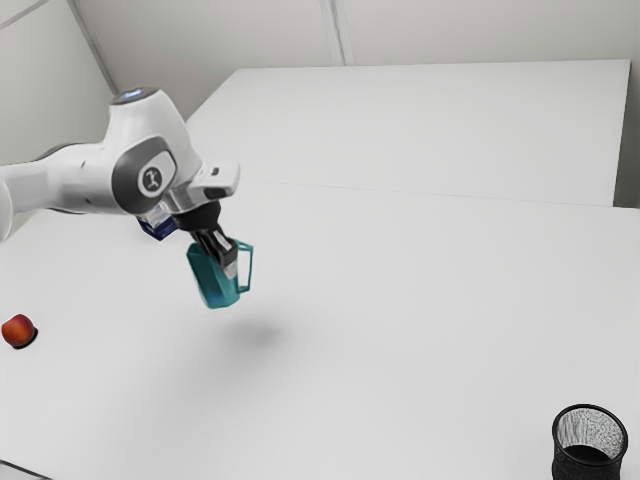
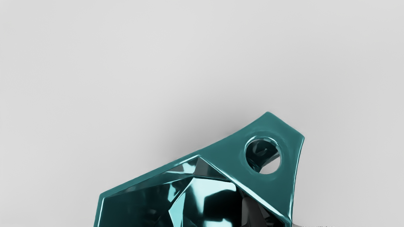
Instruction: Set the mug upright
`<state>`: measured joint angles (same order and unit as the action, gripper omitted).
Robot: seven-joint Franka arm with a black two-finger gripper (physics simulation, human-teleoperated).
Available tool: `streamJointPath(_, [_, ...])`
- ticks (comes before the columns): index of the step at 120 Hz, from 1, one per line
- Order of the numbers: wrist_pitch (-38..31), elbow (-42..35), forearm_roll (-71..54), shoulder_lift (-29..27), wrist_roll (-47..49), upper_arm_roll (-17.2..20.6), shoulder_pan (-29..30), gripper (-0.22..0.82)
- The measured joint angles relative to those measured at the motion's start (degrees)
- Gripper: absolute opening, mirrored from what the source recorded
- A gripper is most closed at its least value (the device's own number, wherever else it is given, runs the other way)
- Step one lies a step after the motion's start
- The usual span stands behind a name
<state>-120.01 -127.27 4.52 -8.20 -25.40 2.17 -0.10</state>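
At the exterior view's left we locate a red-orange fruit (image 1: 18, 330) on the white table (image 1: 400, 300), with a small dark shadow beside it. To the right of it and farther back, a dark blue object (image 1: 158, 227) lies partly hidden beyond our arm (image 1: 150, 165), which enters from the exterior view's left. Next in order is our gripper (image 1: 231, 266), pointing downward. Its jaws are closed on the side wall of the teal mug (image 1: 212, 284), close to the handle (image 1: 249, 268); the exact contact faces cannot be made out. The mug is suspended above the table, left of centre, its mouth facing upward and its body leaning slightly. The handle points to the exterior view's right. A soft shadow (image 1: 262, 334) falls on the table beneath the mug and a little to the right. In the wrist view, we look into the faceted, glossy interior, and a round opening passes through the flat teal surface at the handle. At the exterior view's near right stands a black mesh cup (image 1: 590, 428), open side up, well apart from the mug.
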Motion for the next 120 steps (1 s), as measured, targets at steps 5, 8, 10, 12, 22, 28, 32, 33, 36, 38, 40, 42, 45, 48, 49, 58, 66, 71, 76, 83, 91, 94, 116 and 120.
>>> streamJointPath(5, [-0.41,-0.78,-0.68,-0.37,1.59,0.01,-0.02,-0.18])
streamJointPath(8, [-0.69,-1.23,-1.0,-0.62,2.5,0.01,-0.01,-0.18])
streamJointPath(10, [-0.87,-1.48,-1.18,-0.78,3.1,0.01,-0.01,-0.18])
streamJointPath(12, [-1.05,-1.72,-1.39,-0.9,3.71,0.01,-0.02,-0.18])
streamJointPath(22, [-2.48,-3.27,-2.7,-1.52,6.72,0.04,-0.35,-0.18])
streamJointPath(28, [-3.81,-4.31,-3.17,-1.65,8.35,0.03,-0.46,-0.18])
streamJointPath(32, [-4.7,-4.78,-3.4,-1.66,9.37,0.05,-0.49,-0.18])
streamJointPath(33, [-4.93,-4.87,-3.44,-1.66,9.62,0.04,-0.51,-0.18])
streamJointPath(36, [-5.65,-5.27,-3.57,-1.65,10.35,0.04,-0.55,-0.18])
streamJointPath(38, [-6.17,-5.56,-3.65,-1.65,10.81,0.03,-0.57,-0.18])
streamJointPath(40, [-6.66,-5.8,-3.71,-1.65,11.27,0.03,-0.59,-0.18])
streamJointPath(42, [-7.12,-6.02,-3.77,-1.62,11.71,0.03,-0.6,-0.18])
streamJointPath(45, [-7.76,-6.27,-3.84,-1.6,12.36,0.03,-0.61,-0.18])
streamJointPath(48, [-8.39,-6.52,-3.9,-1.58,12.99,0.03,-0.64,-0.18])
streamJointPath(49, [-8.65,-6.68,-3.92,-1.59,13.19,0.03,-0.66,-0.18])
streamJointPath(58, [-10.81,-7.94,-4.06,-1.57,14.94,0.03,-0.85,-0.18])
streamJointPath(66, [-12.64,-9.04,-4.15,-1.47,16.36,0.04,-0.92,-0.18])
streamJointPath(71, [-13.77,-9.65,-4.19,-1.34,17.17,0.06,-0.93,-0.18])
streamJointPath(76, [-14.73,-10.09,-4.21,-1.23,17.99,0.07,-0.96,-0.18])
streamJointPath(83, [-16.19,-10.8,-4.24,-1.1,19.08,0.07,-0.94,-0.18])
streamJointPath(91, [-17.82,-11.31,-4.26,-0.87,20.21,0.1,-0.98,-0.18])
streamJointPath(94, [-18.35,-11.39,-4.26,-0.8,20.6,0.1,-1.01,-0.18])
streamJointPath(116, [-21.85,-12.18,-4.7,-0.31,23.09,0.06,-1.34,-0.18])
streamJointPath(120, [-22.3,-12.23,-4.77,-0.09,23.47,0.07,-1.35,-0.18])
